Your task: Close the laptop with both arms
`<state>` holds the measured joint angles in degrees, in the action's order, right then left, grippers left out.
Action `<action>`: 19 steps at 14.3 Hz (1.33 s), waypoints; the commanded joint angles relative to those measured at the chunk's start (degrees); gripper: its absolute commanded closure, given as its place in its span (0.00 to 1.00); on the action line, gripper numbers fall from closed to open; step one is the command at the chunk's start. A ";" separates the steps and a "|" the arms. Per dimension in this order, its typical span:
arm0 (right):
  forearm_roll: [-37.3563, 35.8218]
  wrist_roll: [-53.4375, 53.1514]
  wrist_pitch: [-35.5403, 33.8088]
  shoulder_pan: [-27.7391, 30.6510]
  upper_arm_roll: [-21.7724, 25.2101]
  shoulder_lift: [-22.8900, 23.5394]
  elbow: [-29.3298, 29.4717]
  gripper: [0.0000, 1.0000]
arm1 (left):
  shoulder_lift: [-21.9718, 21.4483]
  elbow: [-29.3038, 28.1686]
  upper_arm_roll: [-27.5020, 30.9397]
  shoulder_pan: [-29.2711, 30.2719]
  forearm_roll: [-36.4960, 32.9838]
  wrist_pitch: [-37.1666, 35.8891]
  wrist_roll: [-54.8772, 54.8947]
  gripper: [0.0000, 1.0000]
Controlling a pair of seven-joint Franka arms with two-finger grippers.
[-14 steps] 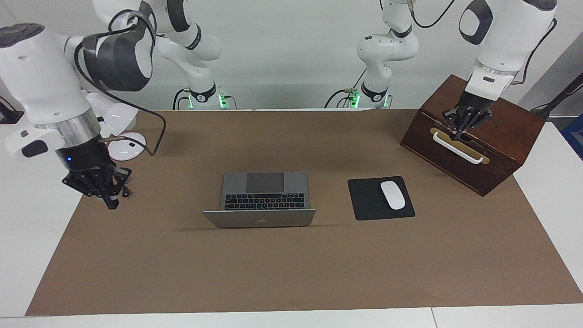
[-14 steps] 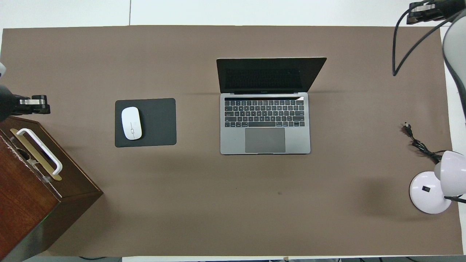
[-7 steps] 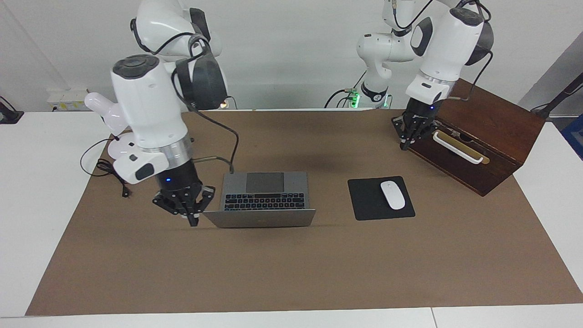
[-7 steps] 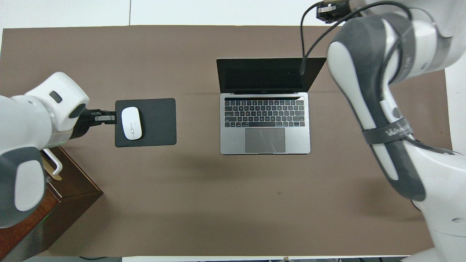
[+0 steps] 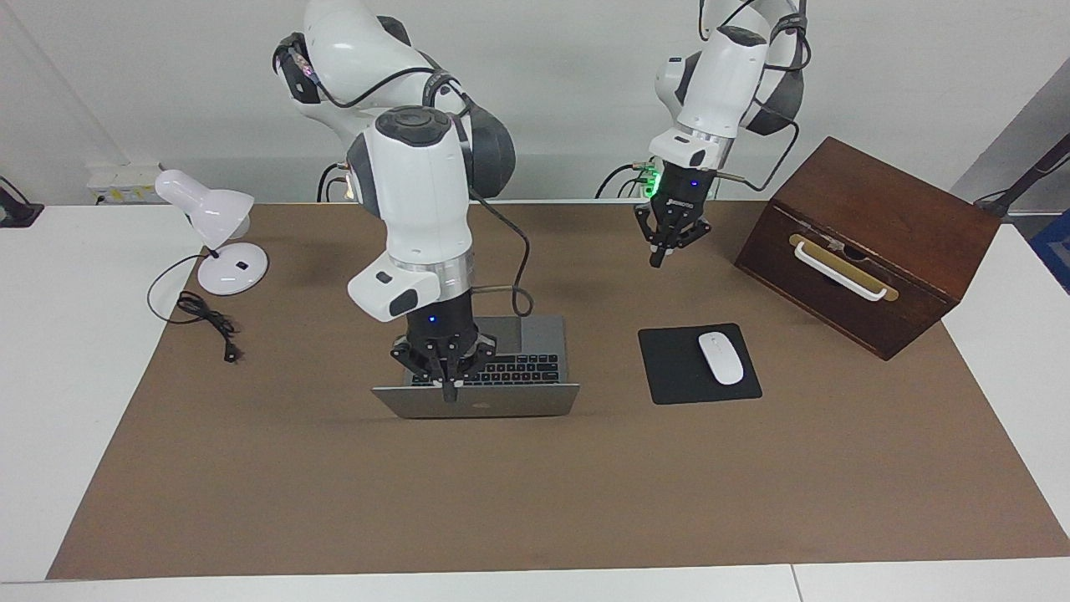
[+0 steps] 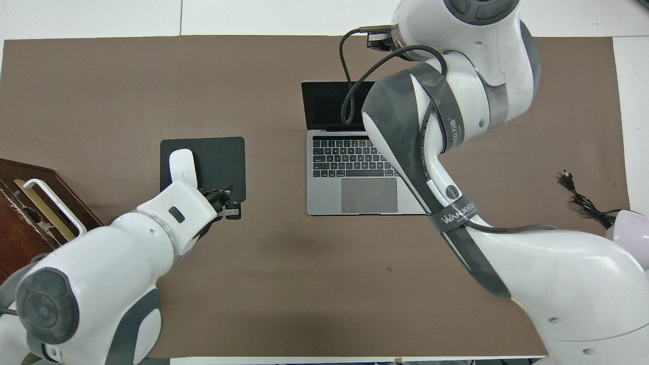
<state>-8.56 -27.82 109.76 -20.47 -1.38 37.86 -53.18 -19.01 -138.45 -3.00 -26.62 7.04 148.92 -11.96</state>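
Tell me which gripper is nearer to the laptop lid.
The right gripper is nearer, at the top edge of the laptop lid. The left gripper hangs in the air toward the mouse pad end, well clear of the laptop.

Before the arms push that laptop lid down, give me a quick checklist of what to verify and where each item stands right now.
1. Laptop lid still open, so there is something to close: ok.
2. Right tool at the lid's top edge: ok; actual contact: cannot tell.
3. Left tool in place at the lid: not ok, it hangs over the mouse pad's edge nearer the laptop.
4. Keyboard free of loose objects where it shows: ok; the right arm hides part of it.
5. Mouse and mouse pad clear of the laptop: ok.
6. Tool finger state, either arm: shut.
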 commanded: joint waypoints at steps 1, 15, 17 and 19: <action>-1.11 -2.15 2.12 -0.27 -0.11 1.51 0.71 1.00 | -1.21 -5.33 1.06 -5.00 0.70 8.72 -0.43 1.00; 3.20 -2.86 3.19 1.13 -0.47 3.98 0.71 1.00 | 19.52 -7.36 1.24 -13.63 0.35 39.16 0.97 1.00; 3.46 -2.86 2.22 1.04 -0.55 3.80 0.71 1.00 | 24.69 -6.05 1.24 -13.81 0.26 44.58 0.97 1.00; 5.38 -2.86 2.21 1.13 -0.47 3.71 0.62 1.00 | 28.92 -5.16 1.15 -14.24 0.26 48.90 1.24 1.00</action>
<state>-5.36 -29.80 112.85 -19.85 -1.43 41.58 -53.17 3.69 -146.05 -2.85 -39.17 7.03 192.54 -11.76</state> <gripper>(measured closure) 0.991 0.991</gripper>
